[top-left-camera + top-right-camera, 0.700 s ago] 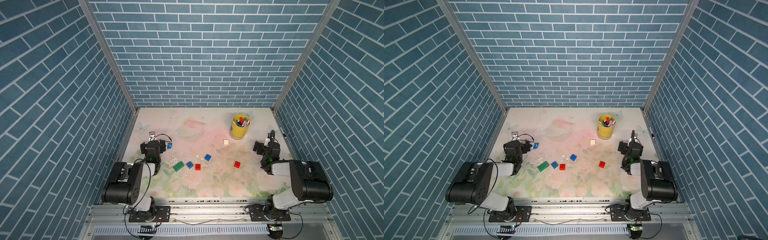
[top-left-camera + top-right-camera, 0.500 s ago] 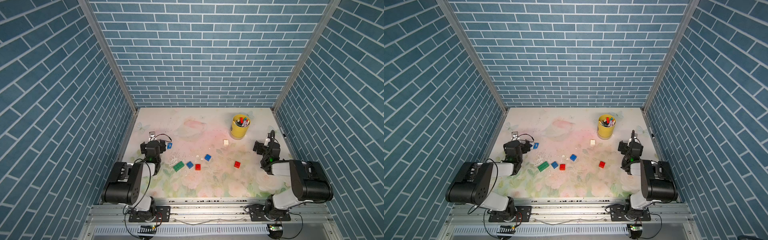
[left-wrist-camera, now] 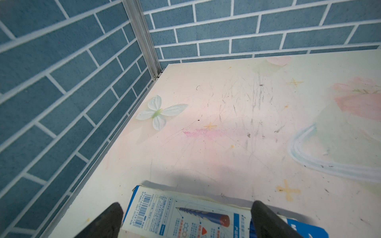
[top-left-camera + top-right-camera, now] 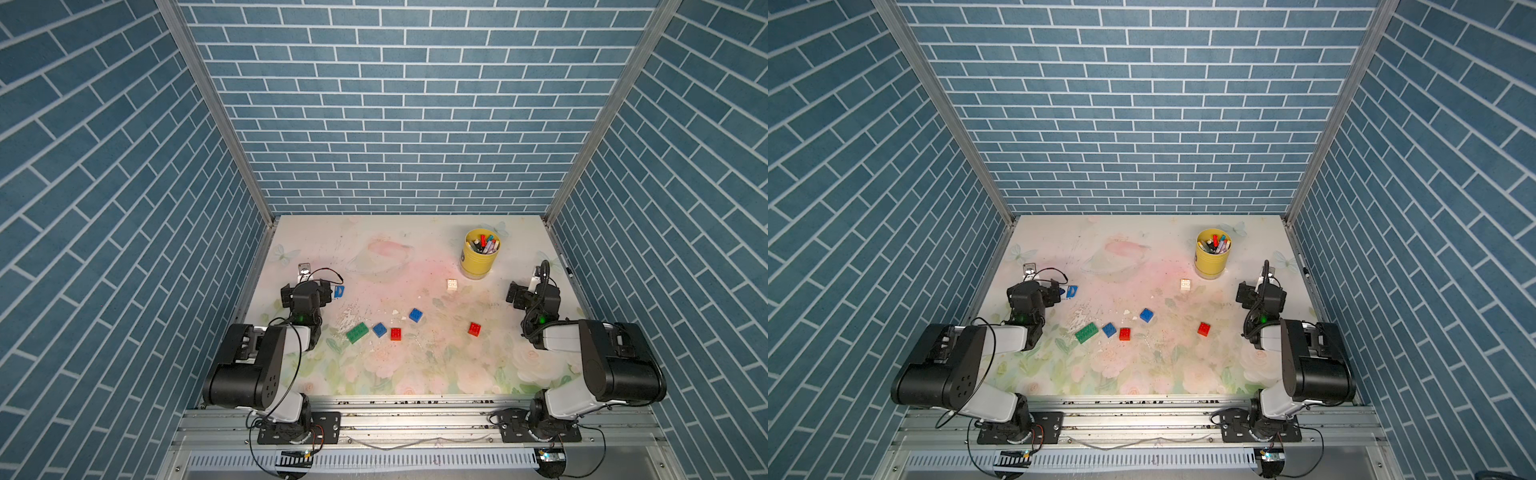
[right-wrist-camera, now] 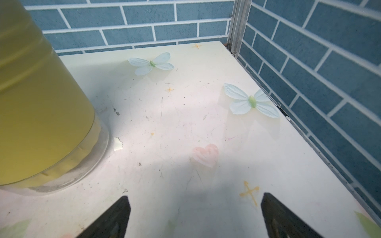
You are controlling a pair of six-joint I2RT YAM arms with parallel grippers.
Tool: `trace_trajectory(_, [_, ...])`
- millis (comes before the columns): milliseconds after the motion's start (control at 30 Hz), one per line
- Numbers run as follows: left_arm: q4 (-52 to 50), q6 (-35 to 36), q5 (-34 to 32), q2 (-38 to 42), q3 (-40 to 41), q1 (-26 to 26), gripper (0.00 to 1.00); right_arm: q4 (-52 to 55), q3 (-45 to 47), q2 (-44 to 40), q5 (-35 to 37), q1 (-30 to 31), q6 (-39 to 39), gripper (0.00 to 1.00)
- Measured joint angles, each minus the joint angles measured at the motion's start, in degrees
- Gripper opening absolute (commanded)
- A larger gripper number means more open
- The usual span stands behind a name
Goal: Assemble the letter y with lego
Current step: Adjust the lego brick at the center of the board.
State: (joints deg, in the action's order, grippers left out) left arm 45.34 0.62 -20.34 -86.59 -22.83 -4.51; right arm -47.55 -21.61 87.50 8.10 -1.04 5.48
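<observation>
Nothing has moved since the earlier frames. Left jaws stand wide over a printed card packet (image 3: 185,214); right jaws stand wide, empty, near the yellow cup (image 5: 41,103). The lego (image 4: 1146,314) lies unjoined on the tabletop (image 4: 415,374): green brick (image 4: 357,333), blue brick (image 4: 379,329) and red brick (image 4: 395,333) close together, second blue brick (image 4: 416,315), second red brick (image 4: 474,328) and white brick (image 4: 452,284) apart.

Glossy plastic lego (image 4: 357,333), scuffed shiny table (image 4: 415,374), matt brick-pattern walls (image 4: 395,124), metal posts (image 3: 144,37), printed card packet (image 3: 185,212).

The yellow cup (image 5: 37,103) is blurred and cut off by the edge; the printed packet (image 3: 185,214) too, partly behind 1 finger (image 3: 268,222).
</observation>
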Motion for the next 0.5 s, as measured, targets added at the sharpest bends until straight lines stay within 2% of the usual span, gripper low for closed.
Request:
trace_trajectory(233, [-0.1,0.0,0.0,0.1,0.0,0.0,1.00,0.1,0.0,0.0,0.0,0.0,0.0,0.99])
trace_trajectory(300, [-1.0,0.1,0.5,0.8,0.0,0.0,1.00,3.8,-1.0,-1.0,0.0,0.0,0.0,0.99])
trace_trajectory(367, [-5.5,0.1,0.4,2.4,-1.5,-0.2,1.00,11.0,-4.3,-3.6,0.0,0.0,0.0,0.99])
trace_trajectory(500, [-15.6,-0.3,-0.5,7.3,-8.2,-0.2,1.00,17.6,-9.3,-9.3,-0.3,0.0,0.2,0.99])
